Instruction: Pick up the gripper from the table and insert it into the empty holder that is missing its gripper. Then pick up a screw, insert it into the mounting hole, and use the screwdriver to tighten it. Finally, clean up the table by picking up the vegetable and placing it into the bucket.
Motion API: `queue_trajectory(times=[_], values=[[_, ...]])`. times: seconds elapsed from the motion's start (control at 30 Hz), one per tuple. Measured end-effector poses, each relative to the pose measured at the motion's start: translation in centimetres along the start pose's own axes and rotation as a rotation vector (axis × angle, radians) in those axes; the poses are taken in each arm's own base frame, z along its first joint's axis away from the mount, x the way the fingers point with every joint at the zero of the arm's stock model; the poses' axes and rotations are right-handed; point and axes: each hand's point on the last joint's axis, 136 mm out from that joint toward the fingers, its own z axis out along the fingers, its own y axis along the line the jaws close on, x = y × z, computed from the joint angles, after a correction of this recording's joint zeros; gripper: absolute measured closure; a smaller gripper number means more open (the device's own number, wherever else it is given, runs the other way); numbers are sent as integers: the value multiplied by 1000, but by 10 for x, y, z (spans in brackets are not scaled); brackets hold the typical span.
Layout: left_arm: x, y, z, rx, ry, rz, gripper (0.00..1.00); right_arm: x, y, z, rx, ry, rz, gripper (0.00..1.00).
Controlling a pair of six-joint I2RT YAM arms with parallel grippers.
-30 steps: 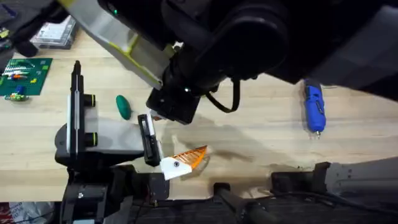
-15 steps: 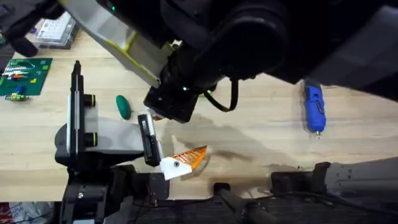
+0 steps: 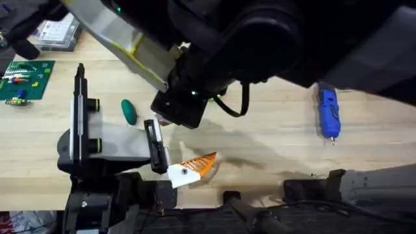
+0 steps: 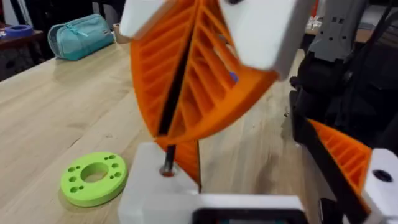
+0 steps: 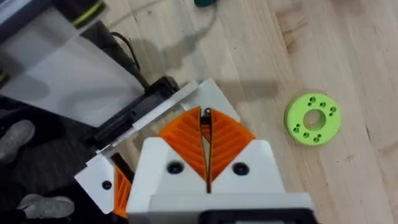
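Observation:
My left gripper (image 4: pixel 249 162) lies low over the table, open, its fingers far apart. One finger (image 3: pixel 193 166) is orange on a white base. On the other side sits the gripper (image 4: pixel 149 186), a white block with a mounting hole. My right gripper (image 5: pixel 205 115) hangs just above that block (image 5: pixel 221 102), shut on a thin dark screw (image 4: pixel 168 155) whose lower end meets the hole. The right arm (image 3: pixel 177 110) covers this spot from overhead. The blue screwdriver (image 3: pixel 328 112) lies at the right. The green vegetable (image 3: pixel 129 111) rests left of the right arm. The bucket is out of view.
A lime-green ring (image 4: pixel 93 178) lies flat on the wood near the left gripper (image 5: pixel 312 118). A green brick baseplate (image 3: pixel 26 79) and a clear parts box (image 3: pixel 55 32) sit at the far left. A teal pouch (image 4: pixel 81 36) lies farther along the table.
My right gripper has shifted slightly to the left over the holder. The left arm, vegetable and screwdriver have not moved.

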Motion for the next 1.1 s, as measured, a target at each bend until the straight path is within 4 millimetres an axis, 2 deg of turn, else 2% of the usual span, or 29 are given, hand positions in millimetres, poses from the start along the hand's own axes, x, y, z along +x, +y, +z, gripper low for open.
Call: queue_trajectory(times=[0.63,0.87,1.1], values=[[0,0,0,0,0,0,13,5,0,5,-1,17,1,991],[0,0,0,-1,0,-8,13,11,-1,22,-4,63,5,991],[0,0,0,-2,0,-22,13,11,-2,22,-3,64,7,991]])
